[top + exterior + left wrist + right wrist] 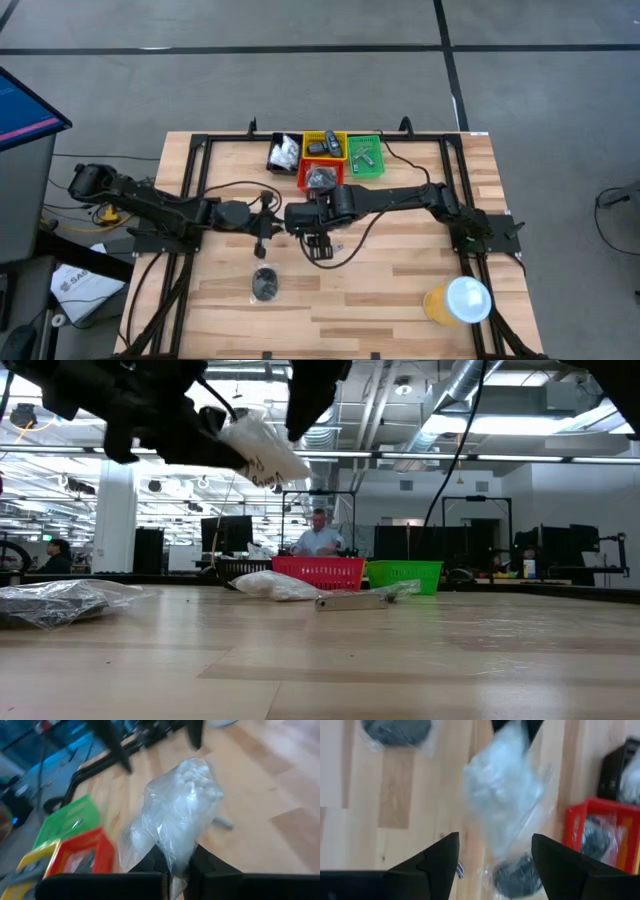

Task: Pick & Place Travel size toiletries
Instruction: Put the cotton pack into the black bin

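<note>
The left end effector (172, 870) pinched a white packet (180, 815) above the desk (400, 270).
The right end effector (495, 865) gaped wide, empty. The packet looked light, soft, crinkly; best pinched by its edge.

High view: the two grippers meet mid-frame in one dark clump, so the white packet (177, 815) held there is too small to pick out. Bin contents at top centre are too small to identify. Orange cup (455, 301) body mostly hidden under its white lid. Right wrist view: packet motion-blurred, contents unreadable; dark grey disc (396, 730) cut by top edge, red bin (590, 837) by right edge. Low view: arms cropped at top edge.
</note>
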Robot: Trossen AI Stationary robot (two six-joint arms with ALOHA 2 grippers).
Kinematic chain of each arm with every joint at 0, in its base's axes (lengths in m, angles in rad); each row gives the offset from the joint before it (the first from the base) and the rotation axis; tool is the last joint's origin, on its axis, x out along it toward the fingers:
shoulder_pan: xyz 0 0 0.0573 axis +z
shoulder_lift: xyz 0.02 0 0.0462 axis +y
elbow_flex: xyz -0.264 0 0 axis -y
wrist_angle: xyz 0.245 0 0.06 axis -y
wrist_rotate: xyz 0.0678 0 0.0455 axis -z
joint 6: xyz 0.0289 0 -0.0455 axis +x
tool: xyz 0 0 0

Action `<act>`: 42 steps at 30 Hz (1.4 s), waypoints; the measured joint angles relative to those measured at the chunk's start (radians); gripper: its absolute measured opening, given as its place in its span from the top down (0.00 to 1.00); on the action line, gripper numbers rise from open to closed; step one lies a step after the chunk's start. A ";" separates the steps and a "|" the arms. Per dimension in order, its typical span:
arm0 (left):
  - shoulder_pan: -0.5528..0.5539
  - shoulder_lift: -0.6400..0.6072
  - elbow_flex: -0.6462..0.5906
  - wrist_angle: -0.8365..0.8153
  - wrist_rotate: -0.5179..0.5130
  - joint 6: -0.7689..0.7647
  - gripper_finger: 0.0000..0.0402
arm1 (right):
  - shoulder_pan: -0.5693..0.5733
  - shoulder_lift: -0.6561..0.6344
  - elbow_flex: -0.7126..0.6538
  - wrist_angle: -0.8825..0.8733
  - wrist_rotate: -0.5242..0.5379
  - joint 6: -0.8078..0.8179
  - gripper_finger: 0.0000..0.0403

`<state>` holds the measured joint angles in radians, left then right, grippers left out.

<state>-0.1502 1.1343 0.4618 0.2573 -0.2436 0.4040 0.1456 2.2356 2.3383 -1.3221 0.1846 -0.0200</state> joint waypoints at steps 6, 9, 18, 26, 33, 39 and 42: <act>0.059 0.000 0.000 -0.036 -0.080 -0.051 0.98 | -0.015 0.000 0.000 -0.040 0.000 0.048 0.43; 0.092 0.000 0.000 -0.057 -0.114 -0.065 0.99 | -0.010 0.000 -0.003 -0.041 0.000 0.050 0.44; 0.262 0.000 0.000 -0.059 -0.185 -0.045 0.99 | -0.001 0.000 -0.004 -0.032 -0.001 0.072 0.44; 0.430 0.000 0.000 -0.061 -0.174 -0.046 0.99 | 0.001 0.000 -0.004 -0.028 -0.001 0.074 0.44; 0.541 0.000 0.000 -0.094 -0.051 -0.046 0.99 | 0.000 0.000 -0.004 -0.023 -0.001 0.073 0.44; 0.617 0.007 0.000 -0.109 0.052 -0.049 0.99 | 0.000 0.000 -0.004 -0.004 -0.002 0.071 0.44; 0.646 0.027 0.000 -0.112 0.071 -0.049 0.99 | 0.000 0.000 -0.004 0.001 -0.001 0.065 0.44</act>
<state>0.4956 1.1611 0.4622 0.1455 -0.1725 0.3549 0.1459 2.2356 2.3344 -1.3215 0.1833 0.0453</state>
